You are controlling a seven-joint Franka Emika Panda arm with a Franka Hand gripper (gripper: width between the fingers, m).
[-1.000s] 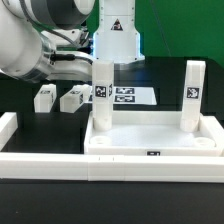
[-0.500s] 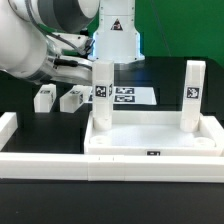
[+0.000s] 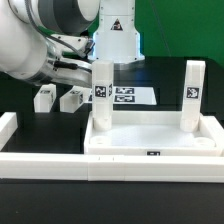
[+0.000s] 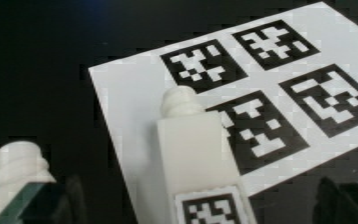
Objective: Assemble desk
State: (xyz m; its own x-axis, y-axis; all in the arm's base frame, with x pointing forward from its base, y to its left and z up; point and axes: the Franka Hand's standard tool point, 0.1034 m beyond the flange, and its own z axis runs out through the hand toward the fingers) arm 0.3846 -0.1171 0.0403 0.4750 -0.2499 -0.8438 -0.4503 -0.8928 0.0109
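**— Where does my desk stand?**
— Your tabletop [image 3: 150, 140] lies open side up at the front of the exterior view, against the front rail [image 3: 60, 166]. The left leg [image 3: 100, 90] and the right leg [image 3: 193, 95] stand upright in its two far corner sockets.

**— So I'm halfway?**
— About that, by my reckoning. The two near sockets are bare. The first loose leg [image 3: 44, 97] and the second loose leg [image 3: 72, 98] lie side by side on the black table [image 3: 40, 135], off to the exterior view's left, well apart from the tabletop. You can't tell from here whether the standing legs are screwed fully home.

**— And the tool?**
— Your gripper [image 3: 82, 66] hangs over the second loose leg. The wrist view looks along that leg [image 4: 185, 160] with the marker board [image 4: 140, 85] behind it, and the jaws are spread
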